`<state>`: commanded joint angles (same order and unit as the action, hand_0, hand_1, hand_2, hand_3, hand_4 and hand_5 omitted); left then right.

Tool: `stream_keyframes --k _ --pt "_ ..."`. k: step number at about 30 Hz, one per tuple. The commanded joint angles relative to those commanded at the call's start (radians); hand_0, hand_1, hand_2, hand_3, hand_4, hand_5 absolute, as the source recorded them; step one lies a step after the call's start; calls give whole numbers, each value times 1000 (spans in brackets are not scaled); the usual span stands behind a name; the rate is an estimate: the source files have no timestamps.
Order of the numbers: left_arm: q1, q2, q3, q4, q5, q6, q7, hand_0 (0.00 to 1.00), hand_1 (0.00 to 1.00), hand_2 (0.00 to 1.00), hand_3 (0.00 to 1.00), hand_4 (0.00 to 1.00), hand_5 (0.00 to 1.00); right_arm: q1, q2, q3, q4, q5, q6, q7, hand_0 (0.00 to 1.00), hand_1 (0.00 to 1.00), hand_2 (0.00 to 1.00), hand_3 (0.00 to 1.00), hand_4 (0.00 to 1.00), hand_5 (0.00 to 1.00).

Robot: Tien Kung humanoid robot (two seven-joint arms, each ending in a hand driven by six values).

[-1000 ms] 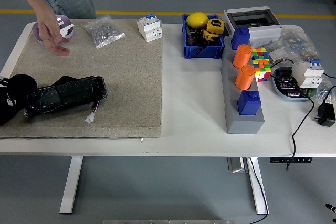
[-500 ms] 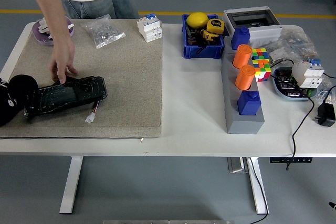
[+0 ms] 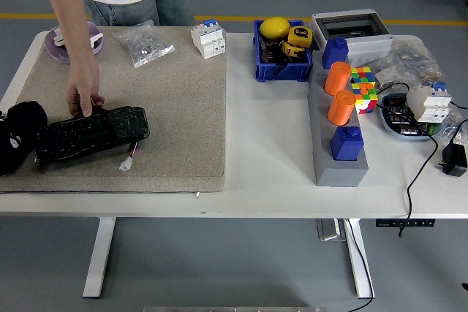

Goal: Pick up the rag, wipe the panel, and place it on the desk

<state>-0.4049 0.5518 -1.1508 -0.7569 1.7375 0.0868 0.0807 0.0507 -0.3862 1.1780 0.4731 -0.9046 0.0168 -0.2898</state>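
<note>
- The black glossy rectangular panel (image 3: 91, 134) lies flat on the beige rough mat (image 3: 175, 107) at the left of the white tabletop (image 3: 270, 151), its long side running left to right, with a small white connector (image 3: 127, 164) on short wires at its near right corner.
- The robot's left hand (image 3: 18, 144), black, comes in at the left edge and rests just beside the panel's left end; whether its fingers are spread or curled, and whether they touch the panel, cannot be told.
- No rag can be made out for certain; something dark lies at the panel's far edge under the person's hand (image 3: 84, 93).
- That hand reaches down from the far side, fingertips touching the middle of the panel's far edge.
- To the right, well apart, stand a blue plastic bin (image 3: 281, 71) and a grey block holding orange cylinders (image 3: 338, 78).
</note>
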Motion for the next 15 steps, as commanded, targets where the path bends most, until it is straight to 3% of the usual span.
stream_keyframes --k 3,10,15 --pt "7 1 -15 -7 21 10 7 231 154 541 417 3 2 0 0 -7 0 3 2 0 769 665 715 702 998 632" --pt "66 5 -153 -98 115 12 51 228 151 536 412 13 2 0 0 -30 -5 16 9 -3 769 665 715 701 998 635" --pt "174 3 -299 -260 194 -10 138 228 141 539 417 24 2 -2 0 -38 -9 25 14 -5 770 665 715 703 998 639"
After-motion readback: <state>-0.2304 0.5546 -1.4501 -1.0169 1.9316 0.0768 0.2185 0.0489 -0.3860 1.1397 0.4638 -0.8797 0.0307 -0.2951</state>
